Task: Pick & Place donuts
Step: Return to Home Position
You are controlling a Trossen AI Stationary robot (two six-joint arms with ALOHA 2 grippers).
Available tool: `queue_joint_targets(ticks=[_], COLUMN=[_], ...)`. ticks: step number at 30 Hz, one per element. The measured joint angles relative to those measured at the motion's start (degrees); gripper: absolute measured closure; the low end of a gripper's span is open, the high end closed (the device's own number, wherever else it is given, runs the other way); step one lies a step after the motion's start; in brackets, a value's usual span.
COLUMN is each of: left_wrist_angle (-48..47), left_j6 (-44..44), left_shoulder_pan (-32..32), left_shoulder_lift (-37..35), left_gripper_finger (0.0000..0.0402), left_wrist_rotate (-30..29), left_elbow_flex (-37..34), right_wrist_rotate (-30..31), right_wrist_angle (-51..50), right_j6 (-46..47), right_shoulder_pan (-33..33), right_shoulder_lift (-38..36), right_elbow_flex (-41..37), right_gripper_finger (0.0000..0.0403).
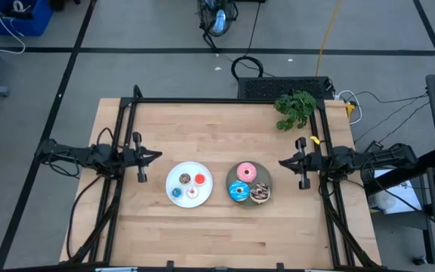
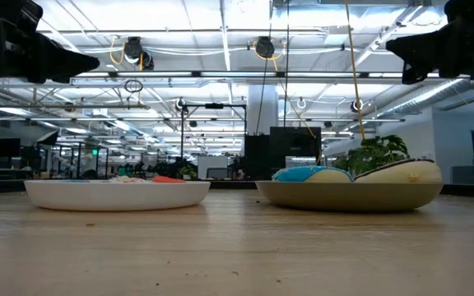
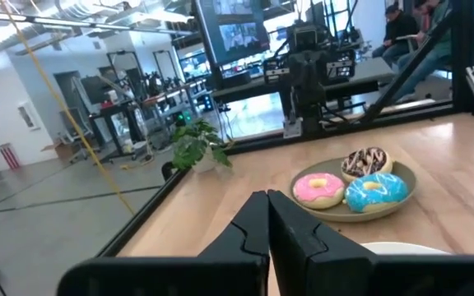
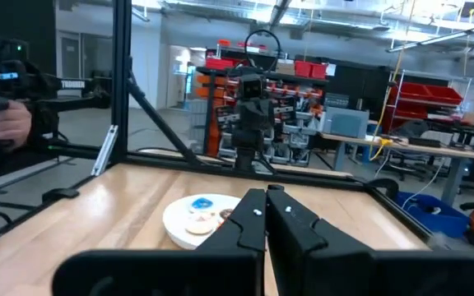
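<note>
Four tiny donuts, brown (image 1: 184, 179), red (image 1: 200, 179), blue (image 1: 177, 192) and cream (image 1: 192, 193), lie on the white plate (image 1: 189, 169). The pink donut (image 1: 245, 172), blue sprinkled donut (image 1: 239, 191) and chocolate sprinkled donut (image 1: 260, 193) lie on the grey plate (image 1: 231, 180). My left gripper (image 1: 159, 156) hovers shut above the table, left of the white plate. My right gripper (image 1: 281, 162) hovers shut right of the grey plate. Its wrist view shows the white plate (image 4: 175, 215) with the tiny donuts ahead.
A small green plant (image 1: 294, 108) stands at the table's far right corner. Black frame rails (image 1: 225, 100) run along the far, left and right edges. Bare wood lies in front of both plates. People sit in the room beyond the table (image 3: 410, 33).
</note>
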Motion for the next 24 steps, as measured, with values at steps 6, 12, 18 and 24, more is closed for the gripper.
queue_joint_targets(ticks=[6,12,18,24], left_wrist_angle=[-0.1,0.0,0.0,0.0], left_j6=[-0.2,1.6,2.2,2.3], left_shoulder_pan=[0.0,0.0,0.0,0.0], left_shoulder_lift=[0.0,0.0,0.0,0.0], left_gripper_finger=[0.0398,0.0375,0.0365,0.0364], left_wrist_rotate=[-1.0,-6.2,-7.5,-7.5], left_elbow_flex=[0.0,0.0,0.0,0.0], right_wrist_rotate=[0.0,0.1,0.0,0.0], right_wrist_angle=[2.4,2.7,2.4,2.4], right_j6=[1.3,1.8,2.2,2.2], right_shoulder_pan=[0.0,0.0,0.0,0.0], right_shoulder_lift=[0.0,0.0,0.0,0.0], right_elbow_flex=[0.0,0.0,0.0,0.0], right_gripper_finger=[0.0403,0.0403,0.0403,0.0403])
